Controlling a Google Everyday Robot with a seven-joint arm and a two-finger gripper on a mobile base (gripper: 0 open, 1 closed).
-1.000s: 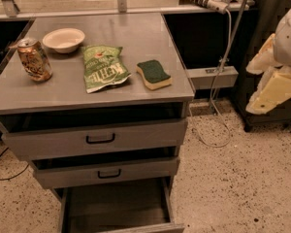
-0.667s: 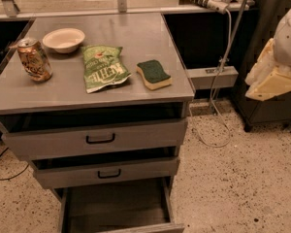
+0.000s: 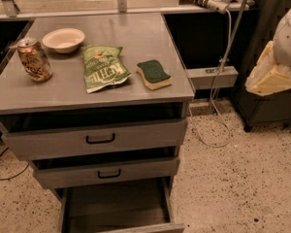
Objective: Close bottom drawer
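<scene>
The bottom drawer (image 3: 117, 208) is the lowest of three grey drawers in the metal cabinet. It is pulled far out, so its long plain tray lies open, and its front panel (image 3: 145, 228) sits at the frame's bottom edge with the handle out of view. The middle drawer (image 3: 108, 172) and the top drawer (image 3: 98, 139) stand slightly out, each with a black handle. My gripper (image 3: 271, 75), a cream part under the white arm, hangs at the far right, well away from the cabinet and above the floor.
On the cabinet top (image 3: 53, 89) lie a soda can (image 3: 34, 58), a white bowl (image 3: 64, 39), a green chip bag (image 3: 103, 67) and a green-yellow sponge (image 3: 153, 74). A cable (image 3: 218, 106) hangs down to the speckled floor (image 3: 242, 178). A dark unit (image 3: 262, 106) stands behind the gripper.
My gripper has closed at the right edge. The drawers and the items on the cabinet top have not moved.
</scene>
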